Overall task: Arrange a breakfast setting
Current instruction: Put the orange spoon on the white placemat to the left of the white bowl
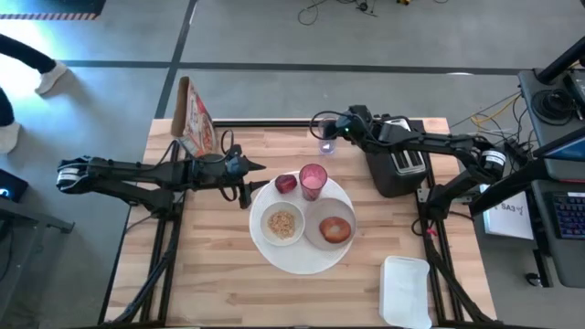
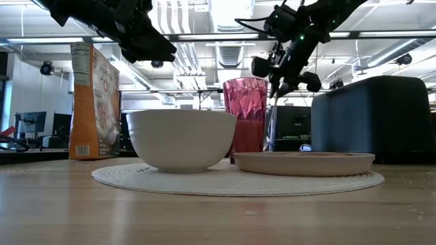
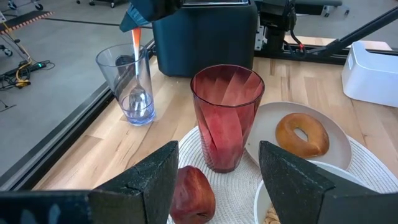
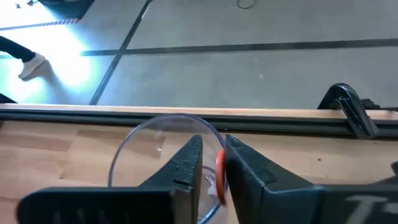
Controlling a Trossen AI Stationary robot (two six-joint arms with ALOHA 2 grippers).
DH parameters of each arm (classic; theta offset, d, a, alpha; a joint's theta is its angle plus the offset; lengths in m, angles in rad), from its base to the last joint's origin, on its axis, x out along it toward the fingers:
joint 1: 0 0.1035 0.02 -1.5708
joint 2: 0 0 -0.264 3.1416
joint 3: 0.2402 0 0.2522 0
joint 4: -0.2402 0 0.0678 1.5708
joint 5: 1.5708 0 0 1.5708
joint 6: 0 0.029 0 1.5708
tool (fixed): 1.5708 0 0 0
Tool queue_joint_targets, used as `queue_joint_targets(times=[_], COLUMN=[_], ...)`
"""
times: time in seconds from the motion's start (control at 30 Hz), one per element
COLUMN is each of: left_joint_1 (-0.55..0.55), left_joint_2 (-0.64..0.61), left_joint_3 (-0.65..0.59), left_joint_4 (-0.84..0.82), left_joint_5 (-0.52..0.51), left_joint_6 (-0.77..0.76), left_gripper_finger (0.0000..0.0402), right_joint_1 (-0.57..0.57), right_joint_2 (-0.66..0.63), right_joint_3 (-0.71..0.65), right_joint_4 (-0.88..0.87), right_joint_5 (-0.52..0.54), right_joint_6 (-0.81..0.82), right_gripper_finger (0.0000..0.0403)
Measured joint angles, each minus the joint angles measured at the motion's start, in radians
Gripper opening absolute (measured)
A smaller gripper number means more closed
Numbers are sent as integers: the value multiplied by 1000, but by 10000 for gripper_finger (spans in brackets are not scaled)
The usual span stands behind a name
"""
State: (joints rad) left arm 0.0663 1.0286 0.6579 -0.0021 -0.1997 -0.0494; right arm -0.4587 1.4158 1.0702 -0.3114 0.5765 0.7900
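A big round white placemat [image 1: 306, 260] lies mid-table. On it are a small white bowl [image 1: 282, 223] of cereal, a small pale plate [image 1: 315, 239] with a browned bread ring [image 1: 335, 229], a pink cup [image 1: 313, 180] and a dark-red fruit [image 1: 286, 184]. My left gripper [image 1: 254, 180] is open and empty, just left of the fruit; the fruit [image 3: 191, 191] and cup [image 3: 227, 118] show ahead of its fingers. My right gripper [image 1: 331, 129] is over a clear glass [image 1: 326, 139] at the far edge, shut on a metal spoon [image 3: 137, 93] with an orange handle. My right gripper pinches the spoon's orange handle [image 4: 219, 167] near its top end between its two fingers. It comes from above, slanting down from the table's right. The spoon stands nearly upright below the fingers, and its metal bowl end [image 3: 138, 101] is low inside the clear glass.
A cereal box [image 1: 195, 119] stands at the far left. A black toaster [image 1: 399, 163] stands right of the glass. A white rectangular tray [image 1: 407, 291] lies at the near right corner. Bare wood lies near and left of the big placemat.
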Motion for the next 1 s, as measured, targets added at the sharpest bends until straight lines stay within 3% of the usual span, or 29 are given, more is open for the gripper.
queue_joint_targets(times=[0.27,0.67,1.0], left_joint_1=[0,0,0], left_joint_2=[0,0,-11], left_joint_3=[0,0,0], left_joint_4=[0,0,0], left_joint_5=[0,0,0], left_joint_6=[0,0,0], left_gripper_finger=[205,205,205], right_joint_1=[0,0,3], right_joint_2=[0,0,0], right_joint_3=[0,7,136], right_joint_4=[10,7,-53], right_joint_5=[0,-13,-38], right_joint_6=[-9,-18,-98], right_gripper_finger=[12,9,8])
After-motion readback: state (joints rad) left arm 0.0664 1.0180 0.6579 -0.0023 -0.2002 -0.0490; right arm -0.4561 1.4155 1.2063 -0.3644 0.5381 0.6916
